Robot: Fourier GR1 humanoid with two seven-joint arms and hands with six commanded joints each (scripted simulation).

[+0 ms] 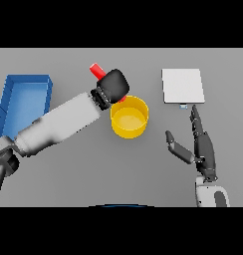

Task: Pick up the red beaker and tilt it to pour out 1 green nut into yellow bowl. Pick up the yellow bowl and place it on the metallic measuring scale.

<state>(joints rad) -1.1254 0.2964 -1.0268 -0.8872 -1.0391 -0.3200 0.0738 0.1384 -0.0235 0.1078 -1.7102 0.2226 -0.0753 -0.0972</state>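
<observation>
A blue tray (24,102) is located at the far left. The red beaker (98,70) is grasped by the left hand (113,86) and held tilted just behind the yellow bowl (129,117), which is set at table centre. The scale (182,85) is positioned at the right rear. The right hand (199,144) is held released, fingers straight, before the scale

Red beaker (97,70) tilted, mostly hidden by left hand (113,85) curled round it, just above rim of yellow bowl (129,117), bowl upright mid-bench, metallic scale (182,85) flat, square, to bowl's right, apart
</observation>
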